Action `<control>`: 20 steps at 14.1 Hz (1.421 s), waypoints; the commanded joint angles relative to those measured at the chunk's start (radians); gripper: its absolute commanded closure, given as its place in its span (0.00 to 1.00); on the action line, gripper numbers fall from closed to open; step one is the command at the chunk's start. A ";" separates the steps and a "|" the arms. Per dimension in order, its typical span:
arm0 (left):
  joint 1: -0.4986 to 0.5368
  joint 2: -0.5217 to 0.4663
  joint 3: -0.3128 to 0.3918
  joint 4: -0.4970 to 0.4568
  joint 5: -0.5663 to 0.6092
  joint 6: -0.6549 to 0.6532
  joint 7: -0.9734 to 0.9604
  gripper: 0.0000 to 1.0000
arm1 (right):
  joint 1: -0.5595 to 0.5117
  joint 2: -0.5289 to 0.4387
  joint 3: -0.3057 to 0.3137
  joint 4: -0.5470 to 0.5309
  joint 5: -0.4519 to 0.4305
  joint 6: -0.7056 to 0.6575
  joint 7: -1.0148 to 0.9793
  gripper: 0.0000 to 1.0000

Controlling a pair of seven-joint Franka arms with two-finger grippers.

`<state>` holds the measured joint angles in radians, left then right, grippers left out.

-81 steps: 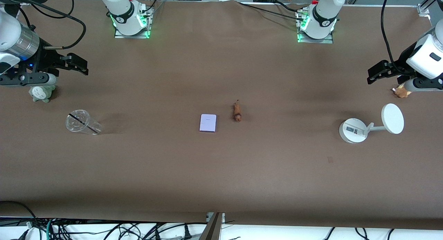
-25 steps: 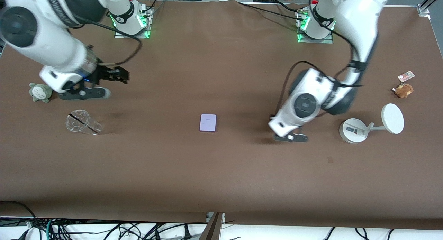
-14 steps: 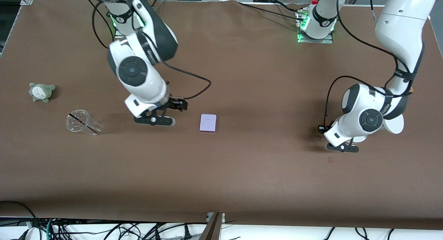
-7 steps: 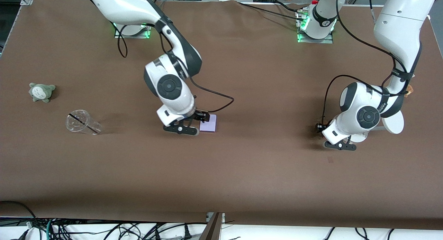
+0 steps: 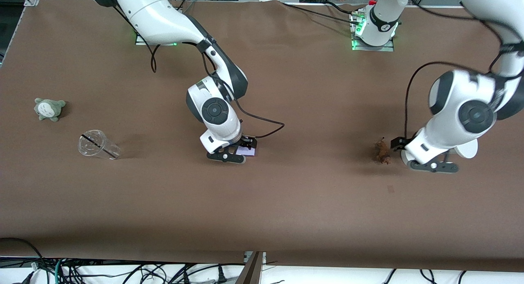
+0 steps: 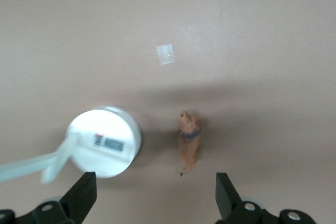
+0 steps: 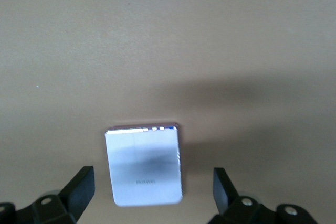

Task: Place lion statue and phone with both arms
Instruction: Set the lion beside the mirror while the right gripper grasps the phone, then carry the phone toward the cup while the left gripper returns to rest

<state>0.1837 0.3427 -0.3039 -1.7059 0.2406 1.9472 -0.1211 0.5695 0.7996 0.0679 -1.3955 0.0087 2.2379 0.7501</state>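
Now the right gripper (image 5: 244, 147) hangs spread over the phone (image 7: 144, 164), the left gripper (image 5: 399, 147) spread over the lion statue (image 5: 383, 151).

brown table (image 5: 286, 202), phone (image 5: 249, 152), lion statue (image 5: 383, 152), cup (image 5: 97, 145)

- You are looking at a robotics lab bench: two white Franka arms stand bolted on metal base plates (image 5: 155, 38) lit green.
- A plain brown cover (image 5: 262, 202) is spread over the whole table.
- Loose cables (image 5: 123, 271) trail below its near edge.
- Aluminium framing (image 5: 501, 7) shows at the corner.
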 commanded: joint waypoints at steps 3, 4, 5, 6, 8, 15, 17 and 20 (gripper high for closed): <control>0.007 -0.057 -0.015 0.234 -0.053 -0.250 0.015 0.00 | 0.030 0.075 -0.010 0.035 -0.030 0.075 0.008 0.00; 0.007 -0.054 -0.014 0.296 -0.085 -0.293 0.012 0.00 | 0.035 0.084 -0.010 0.035 -0.047 0.086 0.009 0.00; 0.011 -0.056 -0.014 0.334 -0.116 -0.322 0.006 0.00 | 0.035 0.093 -0.010 0.035 -0.049 0.098 0.009 0.00; 0.011 -0.056 -0.009 0.374 -0.122 -0.353 0.006 0.00 | 0.036 0.098 -0.010 0.035 -0.049 0.109 0.009 0.00; 0.013 -0.056 -0.007 0.420 -0.127 -0.379 0.006 0.00 | 0.039 0.108 -0.010 0.042 -0.049 0.114 0.009 0.00; 0.033 -0.114 -0.003 0.419 -0.124 -0.499 0.053 0.00 | 0.047 0.141 -0.011 0.069 -0.049 0.112 0.008 0.60; 0.039 -0.119 -0.003 0.413 -0.124 -0.505 0.078 0.00 | 0.041 0.126 -0.011 0.070 -0.046 0.091 0.002 0.63; 0.039 -0.123 -0.003 0.407 -0.127 -0.508 0.135 0.00 | 0.009 0.057 -0.011 0.072 -0.041 -0.015 -0.047 0.63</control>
<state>0.2105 0.2401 -0.3051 -1.2914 0.1348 1.4549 -0.0336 0.6036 0.9147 0.0534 -1.3300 -0.0244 2.3001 0.7385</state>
